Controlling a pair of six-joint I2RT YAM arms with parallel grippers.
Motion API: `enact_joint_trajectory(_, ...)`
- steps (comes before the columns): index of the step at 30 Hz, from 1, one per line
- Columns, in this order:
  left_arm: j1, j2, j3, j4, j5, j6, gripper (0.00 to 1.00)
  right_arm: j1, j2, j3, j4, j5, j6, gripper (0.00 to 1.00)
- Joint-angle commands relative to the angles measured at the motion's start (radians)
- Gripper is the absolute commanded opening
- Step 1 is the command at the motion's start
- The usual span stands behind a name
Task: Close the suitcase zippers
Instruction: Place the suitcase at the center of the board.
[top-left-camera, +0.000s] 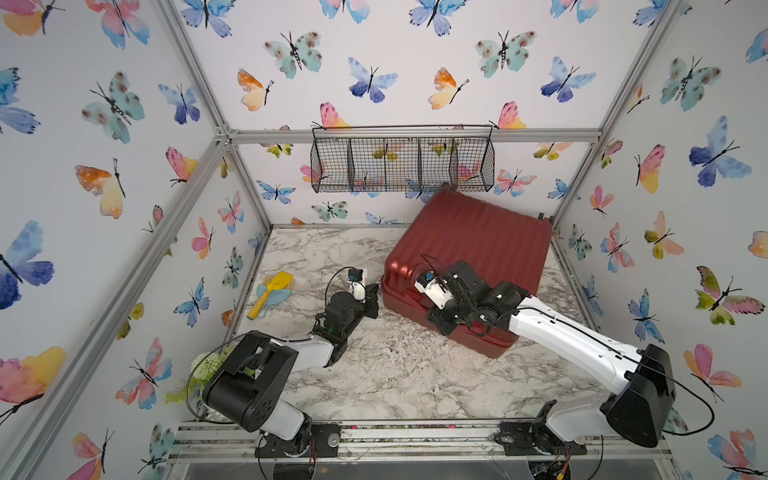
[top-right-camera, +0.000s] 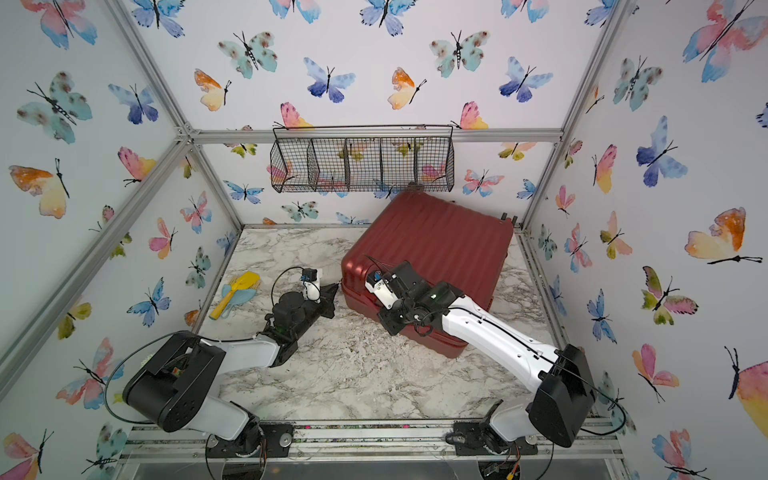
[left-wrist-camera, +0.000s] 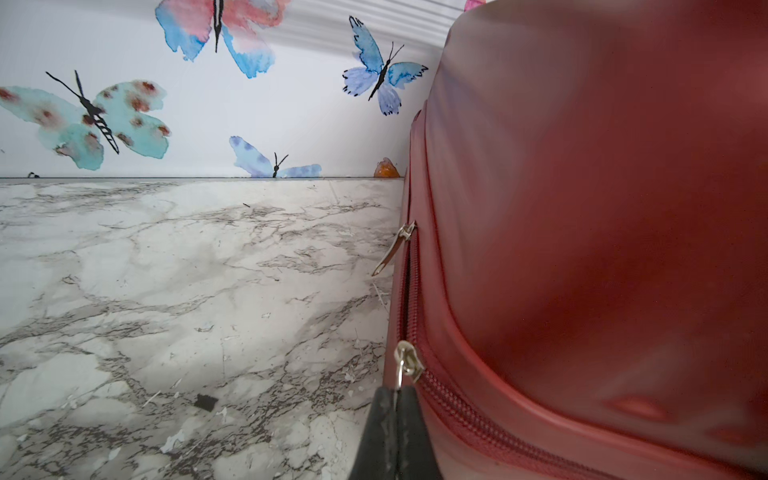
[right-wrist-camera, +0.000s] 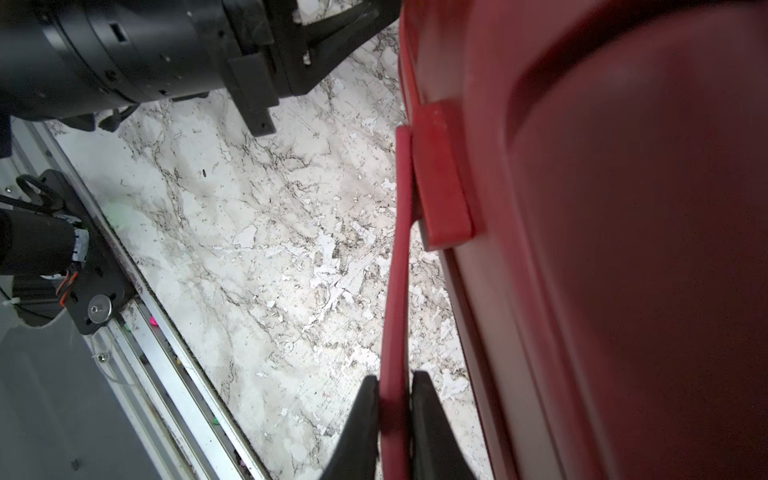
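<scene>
- Mid-zip, I'd say: the suitcase lies flat at 2 o'clock on the surface, with a short stretch of zipper gaping between two sliders.
- The left end effector is pinched tight on the near pull, at the case's 8 o'clock corner.
- The right end effector is clamped narrow around the red handle, probably bracing the case.
- Next up, I reckon: drag that pull straight along the track to the far slider.

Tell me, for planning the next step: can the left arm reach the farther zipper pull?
Likely yes, after letting go: the left gripper is shut on the nearer pull, and the farther pull hangs free just ahead.
</scene>
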Motion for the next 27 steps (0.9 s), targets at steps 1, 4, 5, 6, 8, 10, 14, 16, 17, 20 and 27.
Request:
enact_joint_trajectory(1,0.056,-0.106,-0.042,-0.062,-0.094,-0.03,0.0,0.012,0.01,-0.094,-0.343,-0.211,0.12,0.07)
enact_joint_trajectory(4,0.056,-0.158,-0.028,-0.165,-0.058,-0.028,0.0,0.012,-0.049,-0.045,-0.32,-0.169,0.149,0.41)
enact_joint_trajectory(5,0.056,-0.159,-0.012,-0.211,-0.042,-0.025,0.0,0.012,-0.065,-0.012,-0.309,-0.15,0.168,0.49)
enact_joint_trajectory(6,0.055,-0.153,0.0,-0.237,-0.031,-0.019,0.0,0.012,-0.076,0.017,-0.297,-0.122,0.188,0.54)
enact_joint_trajectory(8,0.054,-0.138,0.003,-0.229,-0.009,-0.024,0.0,0.013,-0.078,0.105,-0.306,-0.082,0.223,0.63)
enact_joint_trajectory(10,0.051,-0.144,0.001,-0.221,0.018,-0.028,0.0,0.01,-0.064,0.203,-0.332,-0.015,0.248,0.69)
enact_joint_trajectory(14,0.02,-0.204,-0.025,-0.23,0.04,-0.032,0.0,-0.055,-0.03,0.382,-0.331,-0.024,0.255,0.76)
enact_joint_trajectory(16,0.005,-0.225,-0.039,-0.242,0.043,-0.032,0.0,-0.133,-0.007,0.446,-0.3,-0.068,0.262,0.76)
enact_joint_trajectory(17,0.002,-0.228,-0.047,-0.242,0.041,-0.033,0.0,-0.184,0.009,0.481,-0.276,-0.076,0.276,0.76)
enact_joint_trajectory(20,0.001,-0.22,-0.054,-0.233,0.038,-0.028,0.0,-0.333,0.076,0.566,-0.187,-0.064,0.324,0.76)
enact_joint_trajectory(27,0.003,-0.188,-0.002,-0.242,0.059,-0.01,0.0,-0.58,0.35,0.847,-0.075,0.098,0.421,0.73)
